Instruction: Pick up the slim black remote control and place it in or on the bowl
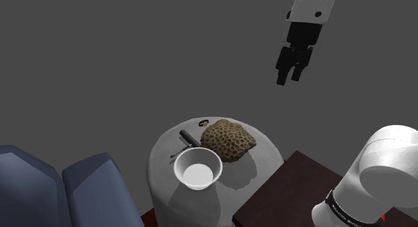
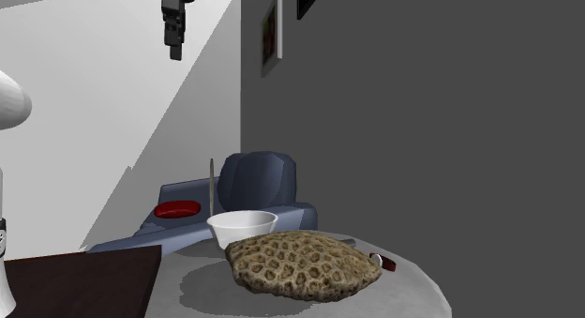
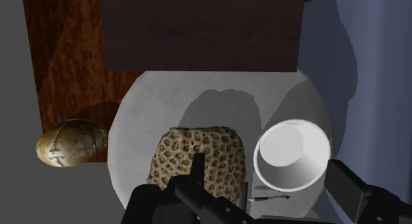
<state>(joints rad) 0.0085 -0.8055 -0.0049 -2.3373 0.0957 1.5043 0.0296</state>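
On a round grey worktop (image 1: 161, 162), a slim black remote control (image 1: 187, 138) lies just beside a white bowl (image 1: 187, 162). Probably light, rigid, slick: pinch its narrow sides mid-length. High to the right, the end effector (image 1: 289, 78) hangs open, empty.

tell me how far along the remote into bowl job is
Done: nothing yet. The bowl is empty, and the slim black remote lies on the round table beside it. In hand: nothing; the gripper hangs high above the table, fingers open. Left: descend, grasp the remote, lift it and set it in the bowl.
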